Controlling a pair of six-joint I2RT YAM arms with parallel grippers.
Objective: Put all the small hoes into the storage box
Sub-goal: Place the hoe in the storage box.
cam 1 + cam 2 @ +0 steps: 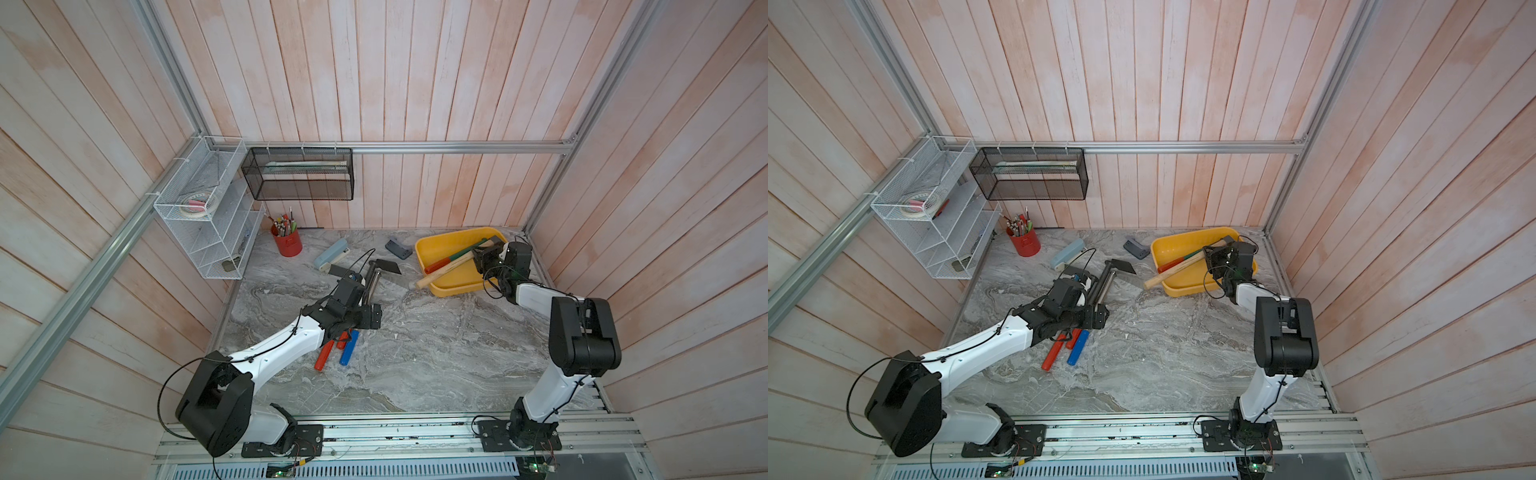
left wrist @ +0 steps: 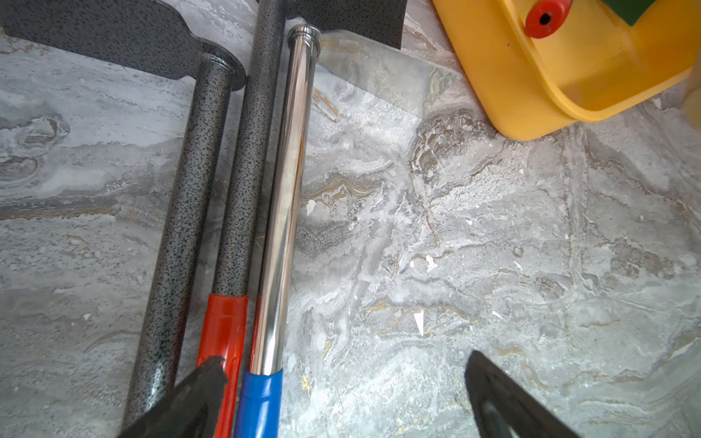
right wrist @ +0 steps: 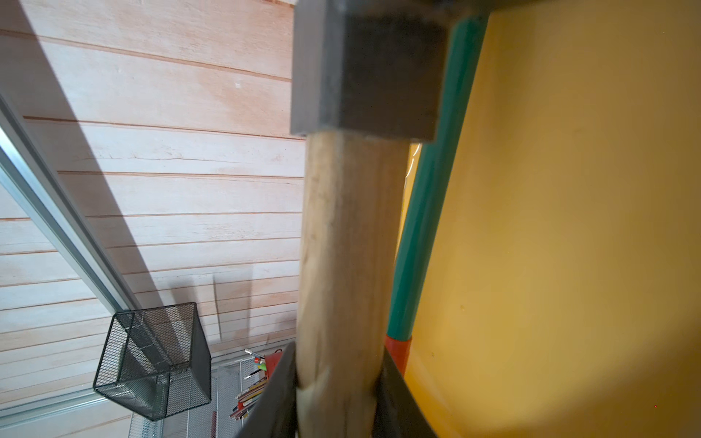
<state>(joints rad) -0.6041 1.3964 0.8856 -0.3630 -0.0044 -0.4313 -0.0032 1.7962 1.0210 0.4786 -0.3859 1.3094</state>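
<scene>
The near right part of the bench (image 1: 415, 374) lies bare, as does the strip between the three long-handled tools (image 1: 372, 282) at mid-bench and the storage box (image 1: 457, 287) in the far right corner. A wooden-handled tool (image 1: 446, 271) jutting over its rim, a green-and-red handle (image 1: 461, 253) and the right end effector (image 3: 335, 379) crowd the box.

I see red pen cup (image 1: 287, 246) by back wall, pale blue stapler (image 1: 330, 258) near it; black mesh basket (image 1: 299, 183), white wire rack (image 1: 216, 232) on walls.

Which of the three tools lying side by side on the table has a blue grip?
The chrome-shafted tool; the two beside it have dark speckled shafts.
</scene>
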